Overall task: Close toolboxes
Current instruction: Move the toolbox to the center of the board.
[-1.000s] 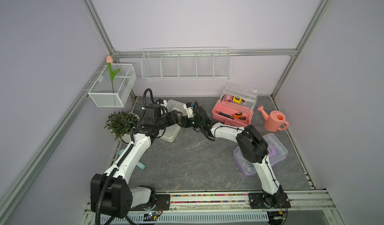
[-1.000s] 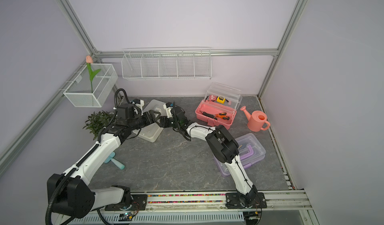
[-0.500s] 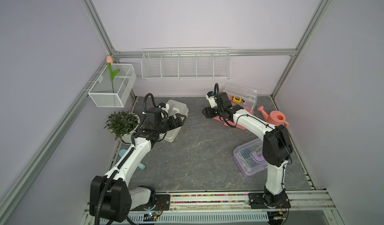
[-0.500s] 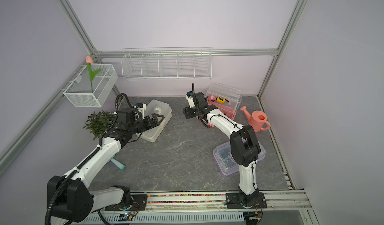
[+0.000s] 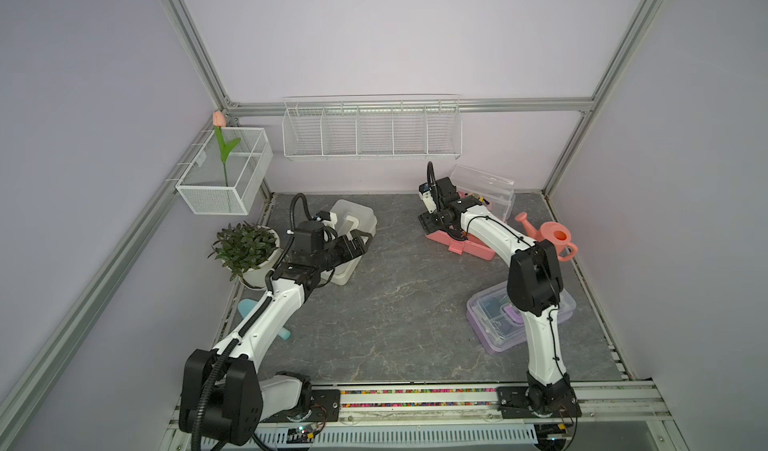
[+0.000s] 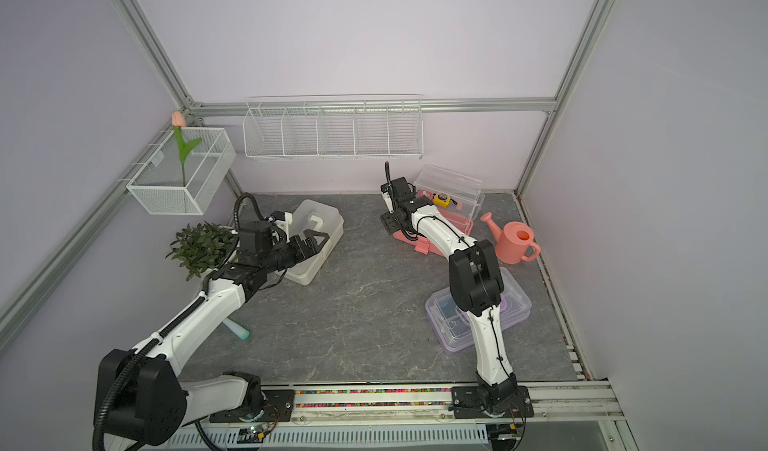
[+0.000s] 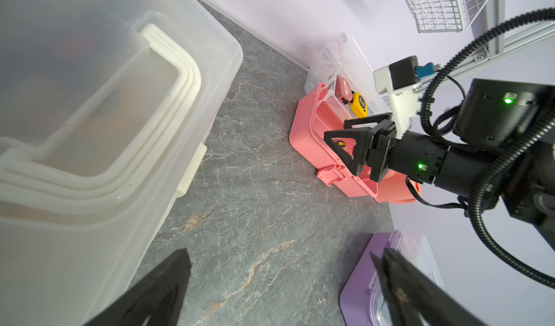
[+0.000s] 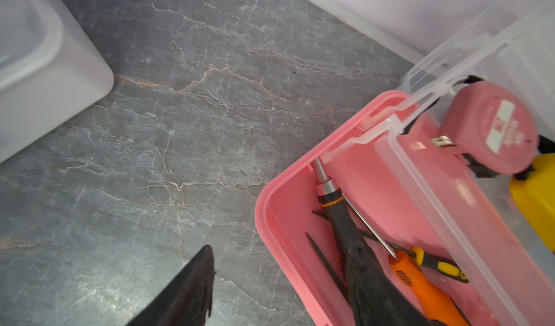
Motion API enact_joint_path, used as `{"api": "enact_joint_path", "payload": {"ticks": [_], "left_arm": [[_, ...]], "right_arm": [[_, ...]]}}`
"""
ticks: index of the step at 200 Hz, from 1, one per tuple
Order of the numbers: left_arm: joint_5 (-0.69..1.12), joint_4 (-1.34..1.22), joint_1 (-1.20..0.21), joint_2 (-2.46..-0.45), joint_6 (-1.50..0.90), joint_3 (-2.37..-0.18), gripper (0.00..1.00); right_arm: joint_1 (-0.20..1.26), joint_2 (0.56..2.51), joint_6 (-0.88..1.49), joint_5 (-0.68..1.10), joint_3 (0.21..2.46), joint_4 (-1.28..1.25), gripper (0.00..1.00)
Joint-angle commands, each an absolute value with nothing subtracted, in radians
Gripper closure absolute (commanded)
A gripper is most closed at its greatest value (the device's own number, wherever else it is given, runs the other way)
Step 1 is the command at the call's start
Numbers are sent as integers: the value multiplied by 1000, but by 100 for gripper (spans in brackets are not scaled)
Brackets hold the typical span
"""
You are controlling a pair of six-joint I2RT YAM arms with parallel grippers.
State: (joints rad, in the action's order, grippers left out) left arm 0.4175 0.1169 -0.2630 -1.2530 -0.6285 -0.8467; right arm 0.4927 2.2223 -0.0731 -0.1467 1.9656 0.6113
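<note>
White toolbox [image 5: 353, 220], left of centre, looks shut; the left gripper [image 6: 318, 239] hovers at it, jaws wide apart. Pink toolbox [image 5: 473, 247], upper right, is the step in hand: its lid [image 5: 486, 187] stands upright, with a pink tape measure [image 8: 492, 129] and a screwdriver [image 8: 339, 216] inside. The right gripper [image 7: 351, 135], jaws apart at its end, must tip the lid down. Purple toolbox [image 5: 490, 324], lower right, looks closed.

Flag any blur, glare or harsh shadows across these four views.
In both top views: sharp, evenly lit, only soft shadows. Left wrist: the white toolbox up close is soft, the left gripper blurred, the pink toolbox crisp. Right wrist: slightly soft throughout, the right gripper blurred, pale sheen on the tabletop.
</note>
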Motion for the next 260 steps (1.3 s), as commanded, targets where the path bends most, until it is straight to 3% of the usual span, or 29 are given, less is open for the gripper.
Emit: {"api": "enact_joint_path", "payload": {"ticks": [1,50,114,198,260], "left_arm": [[430,80,-268,-1245,-661,-827,0],[445,80,-270,-1231,-666,-820,0],[449,57,-274,-1234,-683,-815,0],[424,42,-275,-1239,-700,-798,0],[283,202,-273,-1196,-621,-899,0]], "right_arm": [[495,2293,-91,-96,2062,707,30],[497,2336,-61,-3,2078,742,35],[553,2230,-45,88,1884,640,54],[780,2013,114,144,1505,435,53],[935,1924,224,197,1431,374,50]]}}
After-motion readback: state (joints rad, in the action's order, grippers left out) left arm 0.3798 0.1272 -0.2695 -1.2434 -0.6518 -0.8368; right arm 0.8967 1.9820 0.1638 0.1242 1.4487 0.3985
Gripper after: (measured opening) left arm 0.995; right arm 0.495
